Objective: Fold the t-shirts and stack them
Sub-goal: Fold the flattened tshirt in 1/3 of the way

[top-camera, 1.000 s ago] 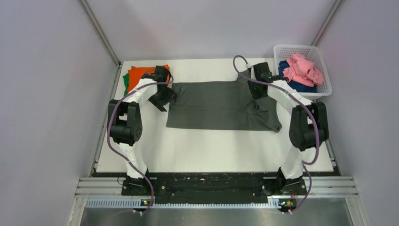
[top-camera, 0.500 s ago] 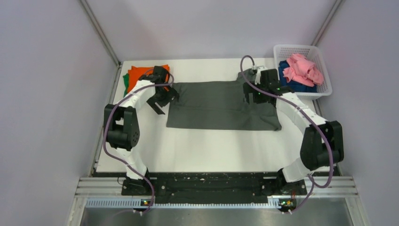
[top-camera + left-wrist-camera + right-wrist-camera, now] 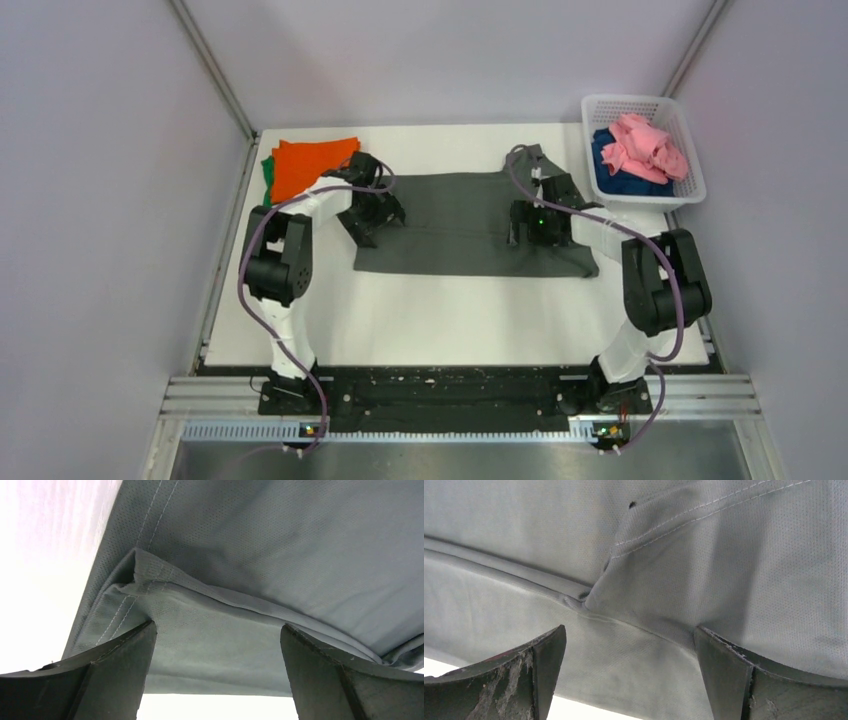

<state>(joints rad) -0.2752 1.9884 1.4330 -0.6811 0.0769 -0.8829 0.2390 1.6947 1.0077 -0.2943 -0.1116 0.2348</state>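
**A:** Why are both claws spread wide with nothing in them?

**B:** The left gripper (image 3: 375, 212) and the right gripper (image 3: 530, 222) each hang with jaws wide apart low over the dark grey t-shirt (image 3: 460, 225), one near each end. I'd judge they are set there to take its folded edge for the next fold.

**A:** What lies right at the fingers?

**B:** Between the left fingers (image 3: 120, 665) there is a doubled layer of fine matte knit with a soft raised ridge and a twin-stitched hem. Between the right ones (image 3: 724, 670) a stitched seam meets a long crease.

**A:** And further out?

**B:** The shirt spreads as a flat oblong between the claws on the white table (image 3: 450, 300). Outboard of the left claw the orange shirt (image 3: 305, 165) lies folded on the green one (image 3: 267, 172), apparently the stack. Beyond the right claw, a white mesh basket (image 3: 625, 100) holds the crumpled pink shirt (image 3: 640, 145) over the dark blue one (image 3: 640, 185).
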